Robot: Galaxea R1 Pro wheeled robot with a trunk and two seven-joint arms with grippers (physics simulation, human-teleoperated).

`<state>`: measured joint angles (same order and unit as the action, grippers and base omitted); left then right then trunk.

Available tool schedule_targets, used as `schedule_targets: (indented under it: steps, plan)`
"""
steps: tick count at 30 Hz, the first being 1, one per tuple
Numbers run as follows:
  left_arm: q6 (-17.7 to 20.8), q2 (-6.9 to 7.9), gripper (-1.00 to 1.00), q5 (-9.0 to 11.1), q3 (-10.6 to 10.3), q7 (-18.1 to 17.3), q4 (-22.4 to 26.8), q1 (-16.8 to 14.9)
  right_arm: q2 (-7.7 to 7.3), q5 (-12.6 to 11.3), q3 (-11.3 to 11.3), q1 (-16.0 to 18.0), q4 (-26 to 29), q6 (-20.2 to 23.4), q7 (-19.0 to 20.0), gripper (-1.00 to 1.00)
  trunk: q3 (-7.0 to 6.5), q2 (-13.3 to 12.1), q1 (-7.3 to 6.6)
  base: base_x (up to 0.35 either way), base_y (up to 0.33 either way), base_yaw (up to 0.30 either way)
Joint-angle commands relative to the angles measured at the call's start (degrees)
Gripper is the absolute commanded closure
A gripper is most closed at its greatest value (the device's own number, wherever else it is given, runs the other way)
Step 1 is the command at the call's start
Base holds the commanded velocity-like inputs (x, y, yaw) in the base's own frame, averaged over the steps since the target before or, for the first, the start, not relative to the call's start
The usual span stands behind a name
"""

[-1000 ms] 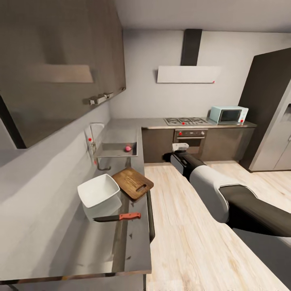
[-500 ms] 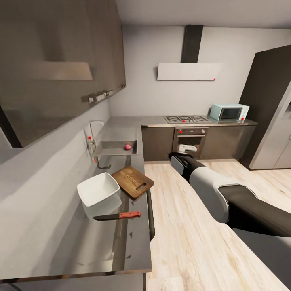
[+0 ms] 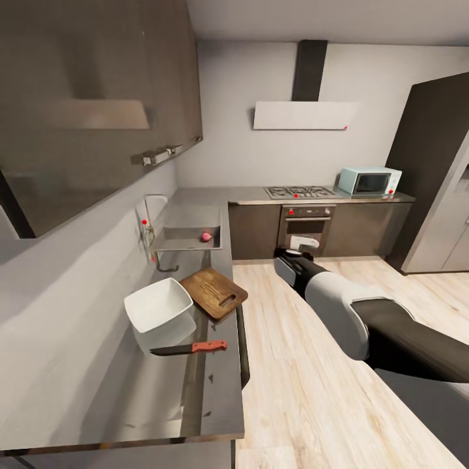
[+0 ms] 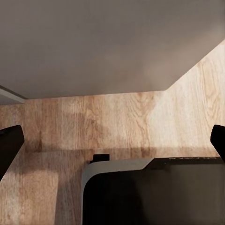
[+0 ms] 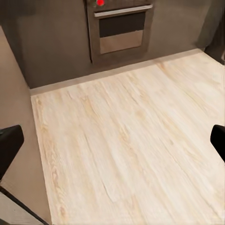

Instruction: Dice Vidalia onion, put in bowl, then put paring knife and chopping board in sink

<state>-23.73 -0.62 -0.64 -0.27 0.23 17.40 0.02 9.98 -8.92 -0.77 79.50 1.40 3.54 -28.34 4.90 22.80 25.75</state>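
The pinkish Vidalia onion (image 3: 206, 237) lies in the steel sink (image 3: 184, 246) at the far end of the grey countertop (image 3: 215, 397). Nearer me on that countertop sit the dark-brown chopping board (image 3: 213, 294), the white square bowl (image 3: 159, 306) touching its left side, and the paring knife (image 3: 190, 349) with its orange-red handle pointing right. My right gripper (image 3: 303, 243) hangs over the wooden floor in front of the oven, well right of the countertop; its fingers stand wide apart and hold nothing (image 5: 112, 143). In the left wrist view my left gripper (image 4: 112, 145) is open over the floor.
A chrome tap (image 3: 150, 221) stands left of the sink. Dark wall cabinets (image 3: 98, 111) overhang the countertop. The back counter carries a hob (image 3: 299, 193), an oven (image 3: 306, 228) and a microwave (image 3: 369, 182). A tall fridge (image 3: 436, 182) stands at the right. Open wooden floor (image 3: 306, 391) lies right of the countertop.
My right forearm has swung a little right and down, toward the oven. The head view tilted slightly between the earliest frame and now. The things on the countertop have not moved.
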Motion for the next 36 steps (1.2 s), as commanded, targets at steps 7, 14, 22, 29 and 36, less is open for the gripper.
schedule_targets:
  steps: [7,14,22,29,36]
  plan:
    - [-0.09,-0.02,-1.0,-0.06,-0.03,0.04,0.09,-0.01,0.02,14.8,-1.77,-0.17,-0.28,-10.67,-11.41,-1.0,0.12,0.12,0.04,0.0,0.0,0.0]
    - [-0.09,-0.09,-1.0,-0.06,0.01,0.04,0.0,0.0,0.02,36.98,-1.88,-6.66,-0.1,-15.74,-28.69,-1.0,0.12,0.12,0.04,0.0,0.0,0.0]
    - [-0.09,-0.09,-1.0,-0.06,0.01,0.04,0.01,0.02,0.02,19.09,-1.78,-7.06,-0.08,-14.25,-8.97,-1.0,0.12,0.12,0.04,0.0,0.0,0.0]
    - [-0.09,-0.16,-1.0,0.0,0.01,0.04,0.0,-0.01,0.02,14.0,-1.78,-7.16,0.0,-11.73,-5.13,-1.0,0.12,0.12,0.04,0.0,0.0,0.0]
    - [-0.09,-0.14,-1.0,0.02,0.01,0.04,0.0,0.01,0.02,6.66,-1.76,-7.19,-0.03,-11.51,-1.89,-1.0,0.12,0.12,0.04,0.0,0.0,0.0]
